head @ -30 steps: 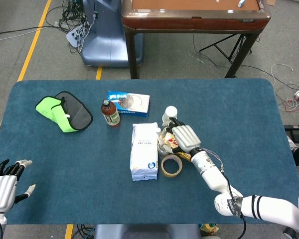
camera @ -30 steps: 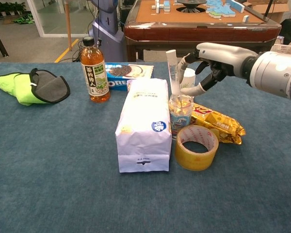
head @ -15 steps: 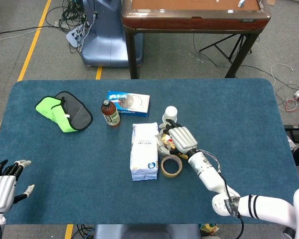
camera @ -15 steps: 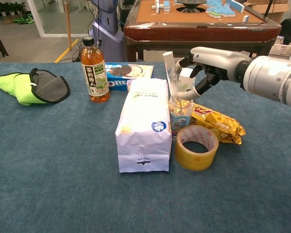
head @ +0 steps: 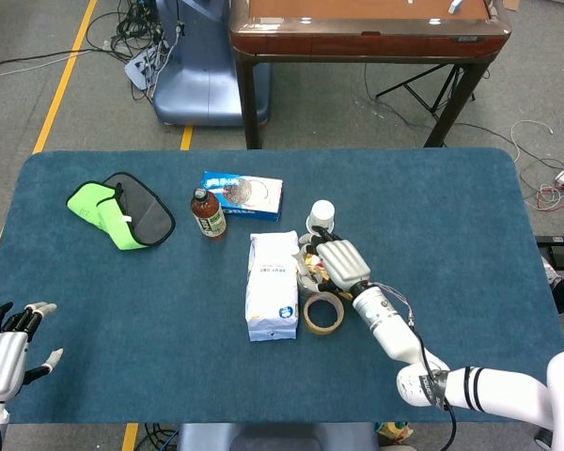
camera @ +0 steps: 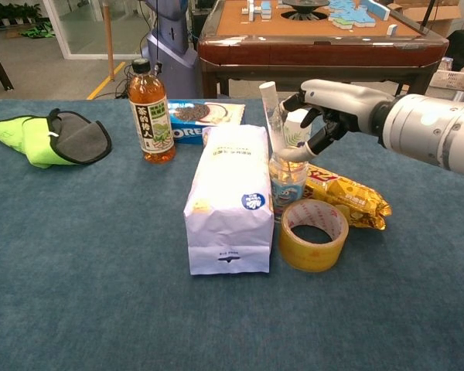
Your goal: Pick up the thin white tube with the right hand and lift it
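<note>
The right hand [camera: 325, 108] is curling its fingers around the tilted tube [camera: 270, 108] in the cup [camera: 288, 176], while the left hand [head: 7, 349] is held open above the table.

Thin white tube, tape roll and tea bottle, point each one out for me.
thin white tube [camera: 270, 109], chest view, upper shaft.
tape roll [camera: 313, 243], chest view, front outer wall.
tea bottle [camera: 151, 122], chest view, label.
</note>
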Controlling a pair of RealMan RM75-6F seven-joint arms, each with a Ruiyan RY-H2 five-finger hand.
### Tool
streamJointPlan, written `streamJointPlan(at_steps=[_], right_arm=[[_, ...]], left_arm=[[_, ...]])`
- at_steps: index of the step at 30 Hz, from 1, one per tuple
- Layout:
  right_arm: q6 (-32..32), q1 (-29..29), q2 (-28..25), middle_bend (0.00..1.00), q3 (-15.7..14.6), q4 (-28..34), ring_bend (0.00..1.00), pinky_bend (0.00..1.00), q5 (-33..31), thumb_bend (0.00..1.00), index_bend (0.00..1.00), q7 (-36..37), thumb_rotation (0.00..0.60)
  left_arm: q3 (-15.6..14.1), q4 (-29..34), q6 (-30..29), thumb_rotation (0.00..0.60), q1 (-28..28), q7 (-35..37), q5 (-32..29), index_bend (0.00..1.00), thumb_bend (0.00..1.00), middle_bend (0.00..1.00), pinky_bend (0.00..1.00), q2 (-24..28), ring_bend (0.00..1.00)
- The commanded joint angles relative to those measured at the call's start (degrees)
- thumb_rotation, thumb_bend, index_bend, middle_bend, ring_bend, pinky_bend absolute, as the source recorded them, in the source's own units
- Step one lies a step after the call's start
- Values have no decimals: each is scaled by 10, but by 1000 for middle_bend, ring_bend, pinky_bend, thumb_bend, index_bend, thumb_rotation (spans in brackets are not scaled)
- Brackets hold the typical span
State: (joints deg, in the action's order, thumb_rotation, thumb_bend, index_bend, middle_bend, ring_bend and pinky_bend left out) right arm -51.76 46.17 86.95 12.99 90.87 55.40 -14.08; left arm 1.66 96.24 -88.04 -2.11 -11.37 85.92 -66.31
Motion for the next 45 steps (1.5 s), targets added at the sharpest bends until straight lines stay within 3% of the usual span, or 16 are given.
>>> streamJointPlan(at_steps=[1,14,23,36,45], right_arm=[[0,1,1,221,0,-1,71,177,-1,409,461,-1,600],[-2,3,6,243,-2,-7,80,177,-8,471,487,-2,600],[-19,-4,-2,299,0,9,112,177,1,536,573,3,600],[-86,-62,-95,325,10,104,131,177,93,541,606,77,600],[-142,-94,-142,326,6,125,131,177,135,541,608,53,600]], left_arm=[[0,-1,0,600,0,0,0,243,239,237,80,0,296],[0,-5,1,600,1,4,-3,243,239,227,79,-2,296],[0,-7,-1,600,2,7,-4,243,239,225,79,-2,295],[2,1,-1,600,0,1,0,243,239,224,79,1,295],[2,8,3,600,-6,-8,7,243,239,224,80,-1,296]])
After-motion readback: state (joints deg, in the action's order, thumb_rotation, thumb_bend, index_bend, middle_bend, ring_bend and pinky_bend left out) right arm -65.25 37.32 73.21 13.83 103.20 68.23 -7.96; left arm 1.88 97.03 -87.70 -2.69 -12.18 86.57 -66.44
